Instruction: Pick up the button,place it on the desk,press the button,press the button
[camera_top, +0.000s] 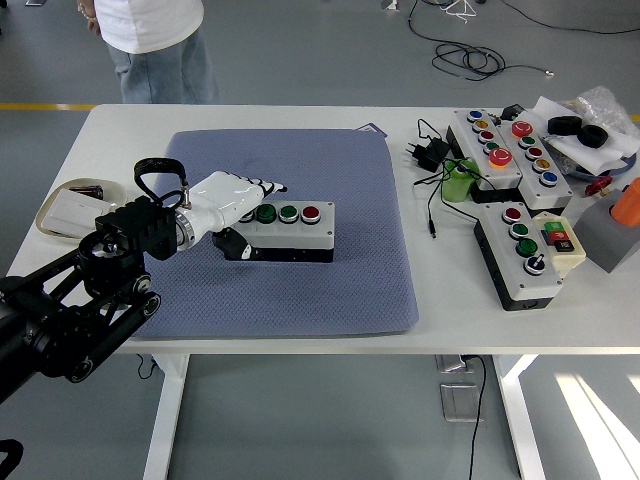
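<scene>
The grey button box (295, 228) with two green buttons and one red button (311, 212) lies on the blue mat (300, 290) in the middle of the table. My left hand (238, 205), white with a black arm, is closed on the box's left end. Its fingers (262, 189) lie over the top beside the left green button (265, 212), and the thumb (236, 246) is at the box's front side. The box's left end is hidden under the hand. The right arm does not show.
A small tray (62, 222) with a white switch plate sits at the left edge. Several other button boxes (520, 255), cables (432, 160) and a green part (460, 182) lie at the right. A person (155, 40) stands at the far left side.
</scene>
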